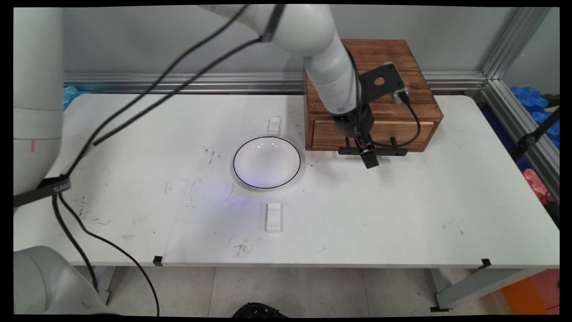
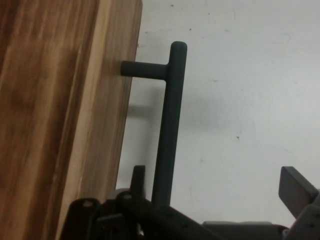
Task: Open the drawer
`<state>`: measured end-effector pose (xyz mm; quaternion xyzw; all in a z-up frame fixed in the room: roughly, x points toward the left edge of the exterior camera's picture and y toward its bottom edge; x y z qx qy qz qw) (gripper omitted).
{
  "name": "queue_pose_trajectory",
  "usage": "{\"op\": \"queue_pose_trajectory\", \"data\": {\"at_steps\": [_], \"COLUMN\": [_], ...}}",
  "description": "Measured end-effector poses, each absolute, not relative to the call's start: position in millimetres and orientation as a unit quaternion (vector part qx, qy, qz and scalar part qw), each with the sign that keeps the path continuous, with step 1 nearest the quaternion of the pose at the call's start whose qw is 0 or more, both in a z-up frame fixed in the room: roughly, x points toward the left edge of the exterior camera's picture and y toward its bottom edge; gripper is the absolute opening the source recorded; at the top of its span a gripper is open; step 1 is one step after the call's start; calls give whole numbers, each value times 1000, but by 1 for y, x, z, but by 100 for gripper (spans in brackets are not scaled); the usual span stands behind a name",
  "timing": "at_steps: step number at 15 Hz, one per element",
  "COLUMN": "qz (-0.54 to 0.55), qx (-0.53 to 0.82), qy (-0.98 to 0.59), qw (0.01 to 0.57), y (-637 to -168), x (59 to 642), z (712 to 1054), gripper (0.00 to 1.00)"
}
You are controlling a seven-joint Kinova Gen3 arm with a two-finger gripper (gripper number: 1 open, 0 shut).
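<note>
**A:** ok going left to right, what's on the table (image 1: 402, 214)?

**B:** Left part is bare apart from scuff marks, with black cables (image 1: 134, 100) hanging across it. Around the middle there's a white bowl (image 1: 267, 162) with a thin dark rim, sitting upright. One small white block (image 1: 274, 125) is just behind it and another (image 1: 274, 217) is in front of it, toward the near edge. Right of the bowl, up against the back edge, is a wooden box (image 1: 375, 96) with a drawer (image 1: 371, 134) in its front.

**A:** and the gripper?

**B:** The gripper (image 1: 367, 154) is down at the drawer's black bar handle (image 1: 373, 152), about mid-bar. In the hand view the fingers are spread apart, one finger (image 2: 137, 182) between the wood and the bar (image 2: 167, 130), the other (image 2: 297, 187) well out on the far side. So the bar sits between the open fingers and isn't clamped.

**A:** anything blocking?

**B:** The bowl is close on the left of the box but apart from it. In front of the drawer, and to the right up to the table's edge, it's plain tabletop.

**A:** which way does the handle run?

**B:** Long axis runs left to right along the drawer front, held off the wood on short posts.
</note>
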<state>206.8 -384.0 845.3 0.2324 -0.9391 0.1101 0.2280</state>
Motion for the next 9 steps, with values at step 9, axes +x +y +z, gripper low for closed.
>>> {"op": "queue_pose_trajectory", "data": {"at_steps": [9], "qz": [101], "qx": [224], "qy": [-949], "qw": [196], "y": [-410], "x": [171], "z": [809], "gripper": [100]}}
